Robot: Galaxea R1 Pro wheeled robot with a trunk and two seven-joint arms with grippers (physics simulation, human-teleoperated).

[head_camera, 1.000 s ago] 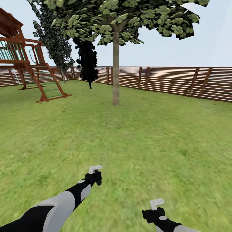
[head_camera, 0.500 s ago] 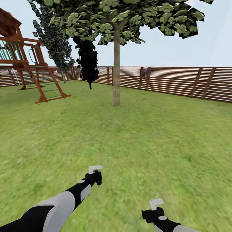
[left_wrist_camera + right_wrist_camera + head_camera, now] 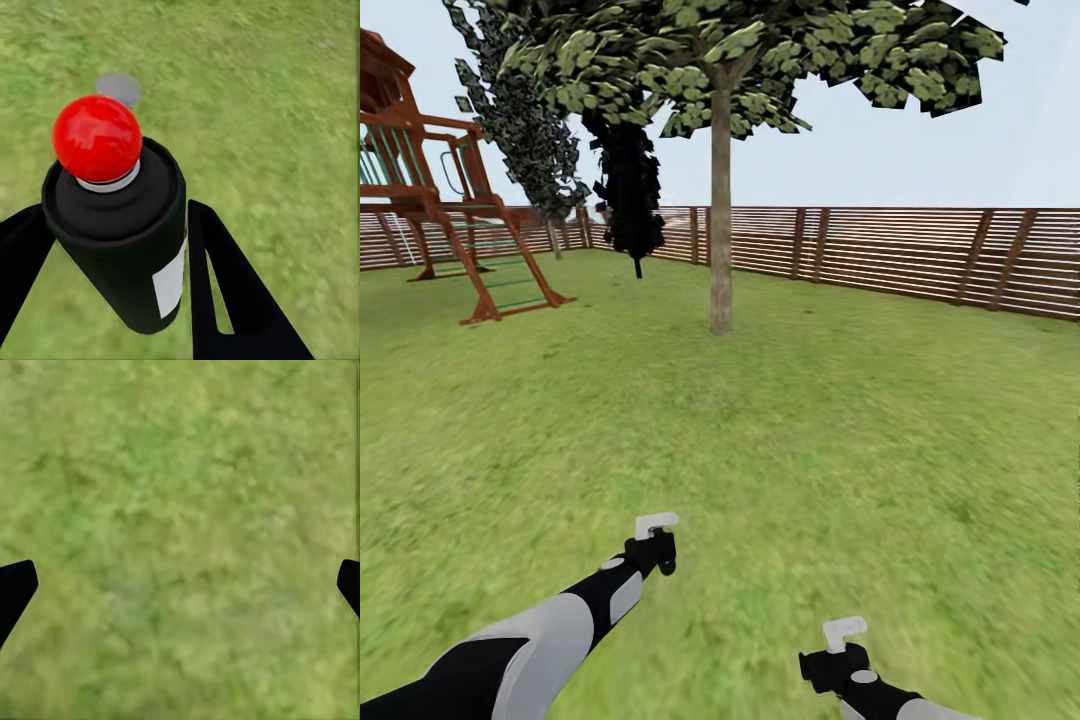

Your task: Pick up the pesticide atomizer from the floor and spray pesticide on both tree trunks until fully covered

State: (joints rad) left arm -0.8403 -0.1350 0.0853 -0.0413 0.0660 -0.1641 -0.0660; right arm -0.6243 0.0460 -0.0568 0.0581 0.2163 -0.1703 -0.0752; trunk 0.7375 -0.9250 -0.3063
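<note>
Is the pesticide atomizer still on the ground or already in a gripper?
In a gripper: the left wrist view shows the pesticide atomizer between the left gripper's black fingers, above the grass.

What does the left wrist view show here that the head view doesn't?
Left wrist view: the pesticide atomizer, black with a red tip and white label, clamped between the left gripper's fingers. Head view: a broadleaf tree and its trunk, the slat fence, the playset and the open right gripper. Both: green lawn.
</note>
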